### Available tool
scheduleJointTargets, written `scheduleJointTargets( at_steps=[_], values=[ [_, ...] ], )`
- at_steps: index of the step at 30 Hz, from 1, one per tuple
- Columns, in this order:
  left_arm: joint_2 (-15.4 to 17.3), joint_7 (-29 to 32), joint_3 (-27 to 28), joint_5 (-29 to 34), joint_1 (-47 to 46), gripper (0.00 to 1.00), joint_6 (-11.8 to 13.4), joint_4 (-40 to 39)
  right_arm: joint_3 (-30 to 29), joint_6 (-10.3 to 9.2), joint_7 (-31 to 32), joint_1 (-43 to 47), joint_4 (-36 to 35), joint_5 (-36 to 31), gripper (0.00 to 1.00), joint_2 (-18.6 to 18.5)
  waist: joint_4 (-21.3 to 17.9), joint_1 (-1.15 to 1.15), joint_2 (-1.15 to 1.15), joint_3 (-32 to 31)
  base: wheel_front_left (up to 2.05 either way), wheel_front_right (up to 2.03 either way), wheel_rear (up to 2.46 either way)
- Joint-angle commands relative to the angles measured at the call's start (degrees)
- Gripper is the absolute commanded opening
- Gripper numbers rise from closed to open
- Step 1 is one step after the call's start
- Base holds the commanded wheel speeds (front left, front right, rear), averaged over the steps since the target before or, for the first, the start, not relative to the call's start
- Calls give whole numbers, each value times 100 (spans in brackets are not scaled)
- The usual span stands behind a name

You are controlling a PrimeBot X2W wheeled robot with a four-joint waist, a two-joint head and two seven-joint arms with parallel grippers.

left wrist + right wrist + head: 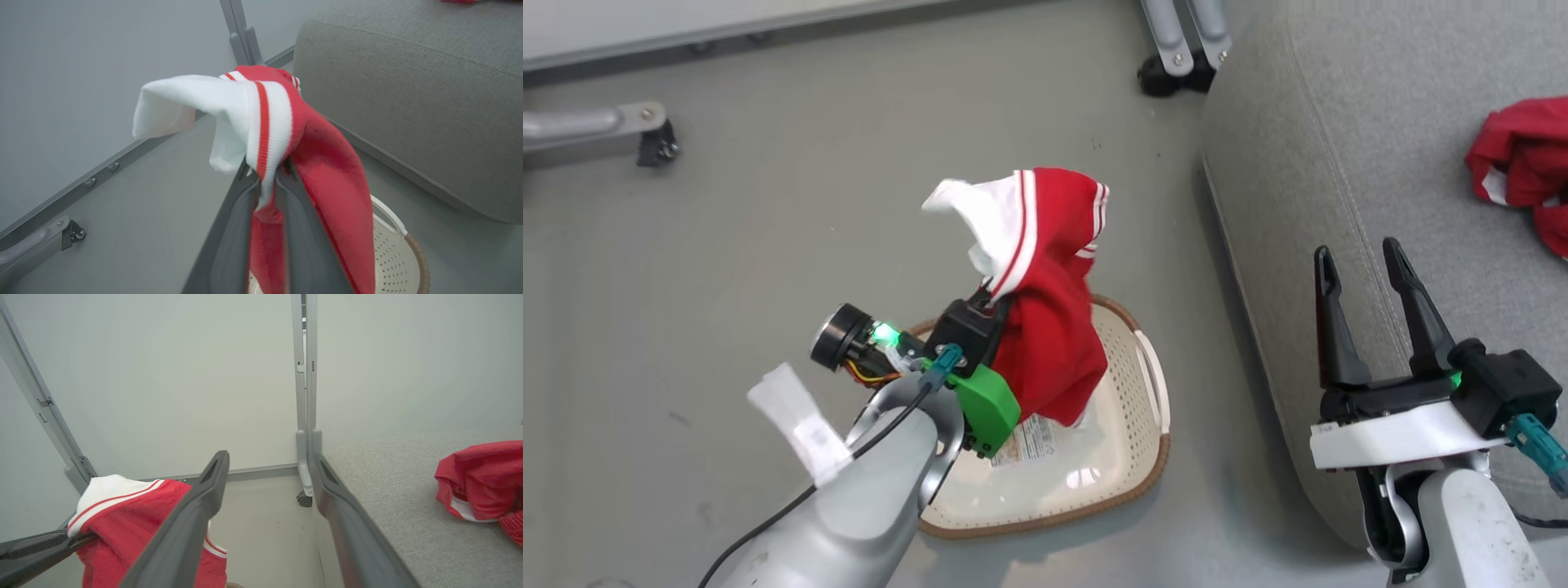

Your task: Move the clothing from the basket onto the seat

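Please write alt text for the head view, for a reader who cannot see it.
The robot's left hand holds a red garment with white stripes up above the cream basket on the grey floor. To the right, the open right hand is near the edge of the grey seat, where another red garment lies.

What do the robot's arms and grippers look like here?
Both forearms are pale grey. The right gripper has two long dark tapered fingers on a white bracket, with a teal connector. The left gripper has a green plastic part, black cable and white tag.
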Motion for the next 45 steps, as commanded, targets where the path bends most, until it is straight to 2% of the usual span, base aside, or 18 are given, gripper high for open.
scheduleJointTargets(
  at_steps=[1,6,14,23,33,39,45],
  values=[
    [68,-17,125,49,153,0,77,-247,-21,-2,-18,106,12,21,100,-37,280,1,0,-386,0,0,0],
    [247,-17,621,204,601,0,201,-1242,-34,-2,-19,249,31,37,100,-62,361,1,0,-558,0,0,0],
    [290,-18,1354,523,1206,0,167,-2626,32,-2,-19,354,12,82,100,-80,438,1,0,-734,0,0,0],
    [241,-18,2038,852,1747,0,-62,-3785,38,-2,-19,415,-135,146,100,-51,444,1,0,-767,0,0,0],
    [26,-18,2696,1075,2253,0,-291,-4921,48,-2,-19,472,-188,211,100,1,361,1,0,-889,0,0,0],
    [-104,-18,2900,1154,2249,0,-471,-5373,52,-2,-19,503,-160,217,100,12,366,1,0,-978,0,0,0],
    [-177,-11,2857,1178,2160,0,-599,-5596,86,-2,-19,515,-160,195,100,17,373,1,0,-1008,0,0,0]
  ],
)
